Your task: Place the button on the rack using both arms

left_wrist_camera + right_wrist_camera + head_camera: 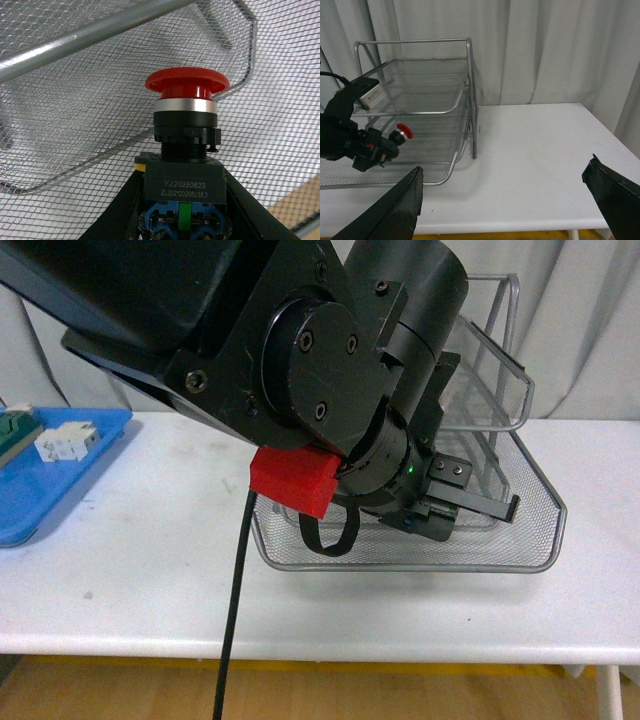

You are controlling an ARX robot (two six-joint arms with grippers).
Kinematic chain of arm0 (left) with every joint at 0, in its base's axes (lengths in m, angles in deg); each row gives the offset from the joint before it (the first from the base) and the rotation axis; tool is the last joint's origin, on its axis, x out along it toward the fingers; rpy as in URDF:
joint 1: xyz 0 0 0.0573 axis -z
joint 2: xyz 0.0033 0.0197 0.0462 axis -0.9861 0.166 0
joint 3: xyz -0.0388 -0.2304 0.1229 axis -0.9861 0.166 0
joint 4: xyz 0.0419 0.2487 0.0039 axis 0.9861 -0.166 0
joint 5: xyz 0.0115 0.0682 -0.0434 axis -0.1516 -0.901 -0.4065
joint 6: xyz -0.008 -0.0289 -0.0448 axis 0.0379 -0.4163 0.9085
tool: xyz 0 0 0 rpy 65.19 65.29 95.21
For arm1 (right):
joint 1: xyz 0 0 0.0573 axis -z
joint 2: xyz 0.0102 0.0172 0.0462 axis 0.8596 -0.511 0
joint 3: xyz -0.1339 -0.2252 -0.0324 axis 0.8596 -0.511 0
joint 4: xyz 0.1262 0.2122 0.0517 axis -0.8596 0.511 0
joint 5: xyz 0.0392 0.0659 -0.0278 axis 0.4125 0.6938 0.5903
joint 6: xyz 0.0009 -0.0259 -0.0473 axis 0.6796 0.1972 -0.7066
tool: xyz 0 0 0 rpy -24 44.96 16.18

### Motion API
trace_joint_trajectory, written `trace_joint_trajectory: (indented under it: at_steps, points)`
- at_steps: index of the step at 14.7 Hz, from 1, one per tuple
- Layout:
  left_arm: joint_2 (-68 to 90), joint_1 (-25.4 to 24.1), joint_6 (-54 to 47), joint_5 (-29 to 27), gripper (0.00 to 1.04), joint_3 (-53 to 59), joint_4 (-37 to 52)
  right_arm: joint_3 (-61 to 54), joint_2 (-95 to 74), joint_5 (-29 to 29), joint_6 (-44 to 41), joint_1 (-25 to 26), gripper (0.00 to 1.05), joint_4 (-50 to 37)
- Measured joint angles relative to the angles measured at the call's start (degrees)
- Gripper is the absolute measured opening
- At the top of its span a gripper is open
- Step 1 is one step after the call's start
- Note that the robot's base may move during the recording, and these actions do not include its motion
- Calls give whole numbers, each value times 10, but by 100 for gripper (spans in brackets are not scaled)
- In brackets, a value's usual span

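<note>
One button (185, 135) sits clamped between the two black fingers of the left gripper (183, 195), which is closed on its blocky lower body. The round red mushroom cap points away from the gripper. Below the glossy, smooth cap come a bright metal ring, a ribbed black collar, a dark block with pale printed lettering, and a blue base with a green insert.

Just beyond the cap lies the fine diamond mesh of the one rack (470, 75), silver wire on a round tube frame with two stacked tiers. The left gripper reaches in over the lowest tier, below the upper tier's rim. Whether the button touches the mesh cannot be told.

The right gripper (502, 200) has its two dark, flat fingers spread wide with nothing between them. It hangs above the plain white counter (535, 150), with the rack well off to one side of it.

Far out from the left gripper, on the side away from the rack, one flat blue plastic tray (20, 510) lies on the counter. It holds two small parts, a white block (62, 443) and a green piece (15, 430).
</note>
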Motion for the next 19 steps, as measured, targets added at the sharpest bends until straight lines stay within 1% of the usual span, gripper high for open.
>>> trace_joint_trajectory:
  at_steps: [3,4,6,9,10,11,12,16,18,19]
  points:
    - [15,-5,4,0,36,-26,-23,0,0,0,0,0,98,0]
    - [29,-9,7,1,43,-49,-39,0,0,0,0,0,98,0]
    - [43,-14,15,3,65,-74,-43,0,0,0,0,0,98,0]
    - [41,-14,24,12,97,-74,-36,0,0,0,0,0,98,0]
    - [33,-14,24,15,99,-63,-31,0,0,0,0,0,98,0]
    - [16,-14,25,18,97,-44,-26,0,0,0,0,0,98,0]
    - [-7,-14,25,23,98,-24,-19,0,0,0,0,0,98,0]
    - [-126,-16,25,30,98,90,75,0,0,0,0,0,98,0]
    - [-187,-30,28,28,98,160,111,0,0,0,0,0,98,0]
    - [-214,-44,30,29,98,192,126,0,0,0,0,0,98,0]
